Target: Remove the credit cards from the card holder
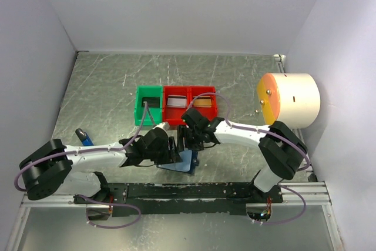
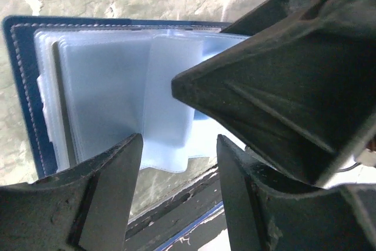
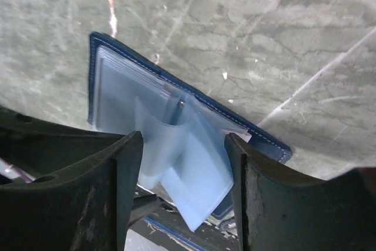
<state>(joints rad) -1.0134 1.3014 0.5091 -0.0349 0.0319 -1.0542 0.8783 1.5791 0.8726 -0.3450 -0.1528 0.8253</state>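
Observation:
The card holder (image 1: 184, 161) lies open near the table's front edge, navy cover down, with its pale blue sleeves (image 2: 117, 92) fanned out. The sleeves look empty. My left gripper (image 2: 179, 145) is open, and the lower edge of the sleeves sits just above its tips. My right gripper (image 3: 183, 139) is open too, with a loose sleeve (image 3: 200, 174) hanging between its fingers. In the top view both grippers (image 1: 174, 150) (image 1: 191, 145) meet over the holder. Credit cards lie in the bins: a dark one (image 1: 151, 103), a silvery one (image 1: 175, 102) and a tan one (image 1: 202, 103).
A green bin (image 1: 140, 110) and a red two-compartment bin (image 1: 189, 117) stand just behind the grippers. A cream cylinder with an orange face (image 1: 288, 99) sits at the right. A small blue tag (image 1: 86, 138) lies at the left. The black rail (image 1: 194, 191) runs along the front edge.

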